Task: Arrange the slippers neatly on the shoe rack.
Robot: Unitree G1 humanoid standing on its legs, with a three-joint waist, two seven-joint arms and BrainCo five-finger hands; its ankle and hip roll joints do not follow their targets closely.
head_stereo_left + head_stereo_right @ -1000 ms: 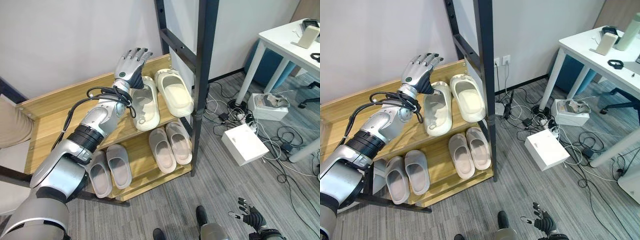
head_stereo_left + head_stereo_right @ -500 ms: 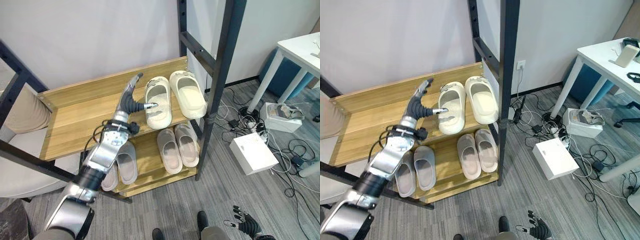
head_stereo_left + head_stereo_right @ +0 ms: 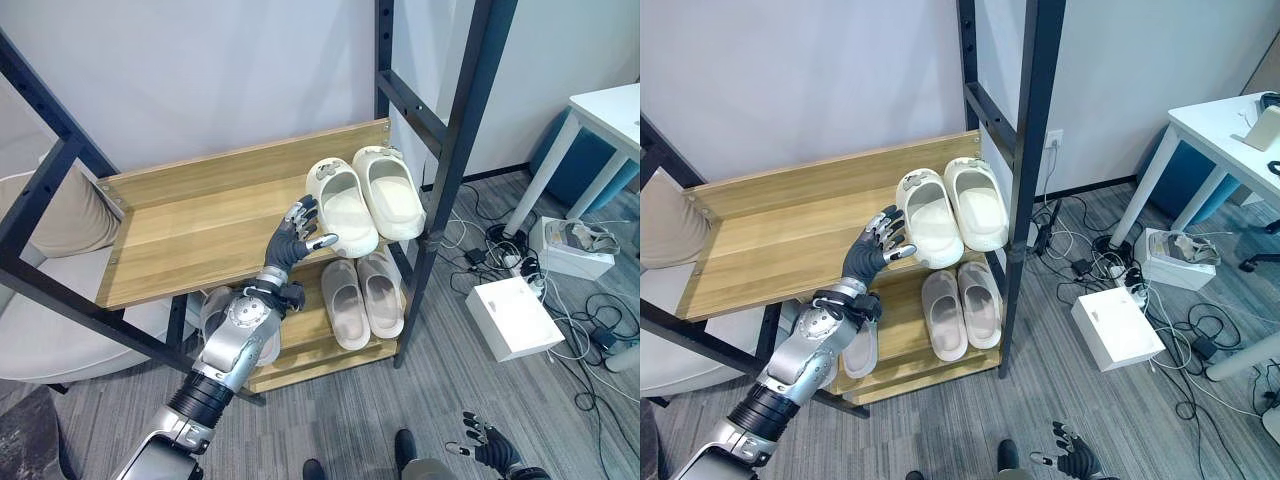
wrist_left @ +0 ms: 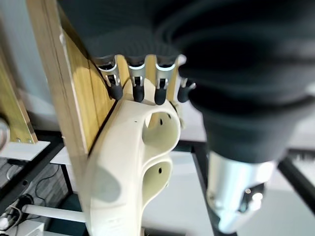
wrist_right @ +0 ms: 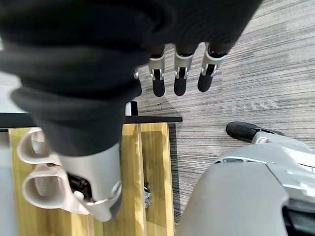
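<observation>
A pair of cream slippers lies side by side at the right end of the rack's upper wooden shelf. My left hand is open at the shelf's front edge, by the heel of the left cream slipper. Its straight fingers reach that heel; I cannot tell if they touch it. On the lower shelf lie a beige pair and a grey pair, the grey one partly behind my arm. My right hand hangs open low over the floor, its fingers straight.
A black rack post stands just right of the cream pair. On the floor to the right lie a white box and loose cables. A white table stands further right. A beige cushion sits left of the rack.
The whole view has shifted. My left hand has drawn back from the left cream slipper's side to the shelf's front edge by its heel. The right hand stays low.
</observation>
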